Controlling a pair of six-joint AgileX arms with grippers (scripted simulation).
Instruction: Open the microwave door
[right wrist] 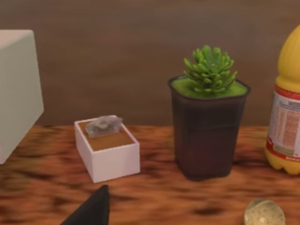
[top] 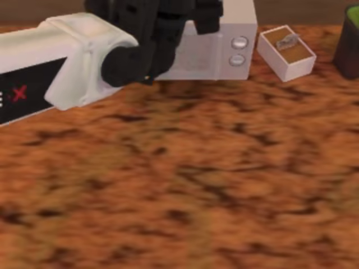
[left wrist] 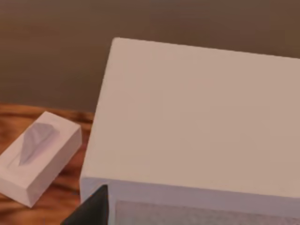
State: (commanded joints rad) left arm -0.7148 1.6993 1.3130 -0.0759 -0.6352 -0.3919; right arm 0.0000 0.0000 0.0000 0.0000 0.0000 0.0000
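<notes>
**Left arm looms over the microwave, its fingers hidden**

The microwave [top: 221,50] stands at the far edge of the tabletop [top: 185,185], slightly left of centre in the top view, with two round silver knobs [top: 239,42] showing on its right panel. The left arm [top: 73,61], white-cased with a black wrist, reaches in from the left and blocks most of the appliance. Of the microwave door [top: 193,59], only a pale strip shows below the black wrist, lying flush with the front; its handle is covered. The left gripper is buried in that black mass, so whether its fingers are apart or together cannot be told.

The left wrist view looks down on the microwave's plain top, a sliver of speckled mesh window [left wrist: 197,214] at the frame's edge, and a white tissue box [left wrist: 37,157] beside the appliance, unseen from above.

The right wrist view takes in a potted succulent [right wrist: 208,126], a yellow bottle [right wrist: 286,112] cut off by the frame and a small glassy ball [right wrist: 265,213]. The open white box with brown inside [top: 286,51] sits just right of the microwave. The right arm is out of the top view; one dark fingertip [right wrist: 91,208] shows, not enough to judge its fingers.
</notes>
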